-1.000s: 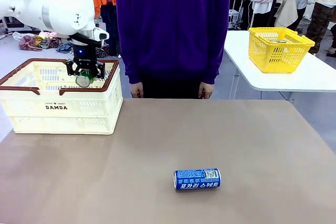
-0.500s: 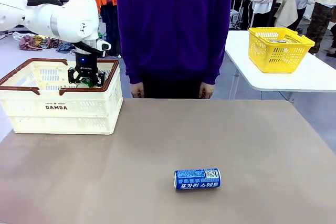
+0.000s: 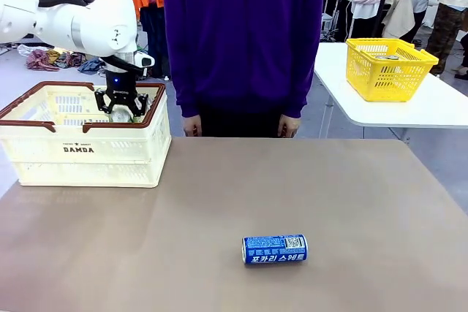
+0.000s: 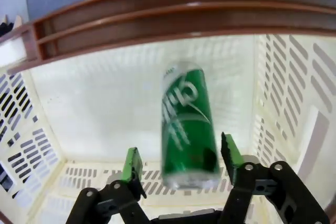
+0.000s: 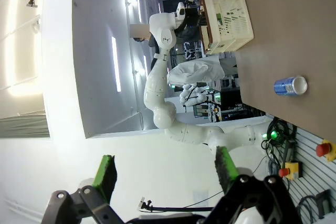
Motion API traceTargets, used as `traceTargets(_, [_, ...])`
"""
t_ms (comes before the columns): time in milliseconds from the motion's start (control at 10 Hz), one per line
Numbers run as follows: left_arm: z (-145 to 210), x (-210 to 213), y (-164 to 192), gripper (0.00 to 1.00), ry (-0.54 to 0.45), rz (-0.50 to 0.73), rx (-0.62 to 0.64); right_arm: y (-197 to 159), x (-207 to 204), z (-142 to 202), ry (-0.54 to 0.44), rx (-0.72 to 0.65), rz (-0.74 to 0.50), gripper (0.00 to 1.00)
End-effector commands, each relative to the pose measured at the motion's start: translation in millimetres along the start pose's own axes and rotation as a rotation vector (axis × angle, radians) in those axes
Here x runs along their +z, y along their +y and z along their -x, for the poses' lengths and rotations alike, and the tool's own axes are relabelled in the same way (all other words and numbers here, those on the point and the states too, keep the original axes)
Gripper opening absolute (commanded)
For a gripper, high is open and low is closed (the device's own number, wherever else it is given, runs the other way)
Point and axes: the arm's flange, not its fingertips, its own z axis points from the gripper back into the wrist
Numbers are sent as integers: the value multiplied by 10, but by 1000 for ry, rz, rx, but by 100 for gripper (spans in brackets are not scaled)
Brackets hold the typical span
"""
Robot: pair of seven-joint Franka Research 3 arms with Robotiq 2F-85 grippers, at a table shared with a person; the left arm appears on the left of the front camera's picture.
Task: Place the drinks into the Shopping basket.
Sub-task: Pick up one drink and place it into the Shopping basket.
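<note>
A green can [image 4: 186,129] hangs blurred inside the cream Shopping basket [image 3: 78,150], under its reddish-brown rim [image 4: 157,9]. My left gripper [image 4: 181,163] is open around it, with a gap between the can and each green pad. In the front view the left gripper [image 3: 121,106] reaches down into the basket's back right part. A blue can [image 3: 274,249] lies on its side on the brown table, near the front middle. My right gripper [image 5: 164,174] is open and holds nothing, far from the table; the blue can [image 5: 290,85] and the basket [image 5: 227,9] show small in its view.
A person in a purple top stands at the table's far edge, hands [image 3: 191,126] hanging down by the edge. A yellow basket [image 3: 386,69] sits on a separate white table at the back right. The brown table [image 3: 219,202] lies bare between basket and blue can.
My left gripper went lower into the basket with the green can, then its jaws opened and let the can go. The blue can has not moved.
</note>
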Motion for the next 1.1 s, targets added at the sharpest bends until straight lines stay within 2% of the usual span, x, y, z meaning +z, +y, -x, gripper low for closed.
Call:
traceTargets(0, [31,65,87,100,-14,44,-17,64,5,15,0,-12,-10,100])
traceTargets(200, [130,236,139,100,-55,96,-30,64,5,15,0,-12,-10,100])
traceTargets(400, [314,650,304,100,-116,166,-37,64,5,15,0,-12,-10,100])
traceTargets(600, [618,1208,559,100,-123,263,-107,64,5,15,0,-12,-10,100])
traceTargets(700, [947,1504,746,100,-97,342,-182,64,5,15,0,-12,-10,100])
traceTargets(800, [1271,1675,993,100,-89,401,-204,64,5,15,0,-12,-10,100])
traceTargets(1000, [1815,1739,1662,100,-59,564,-258,64,5,15,0,-12,-10,100])
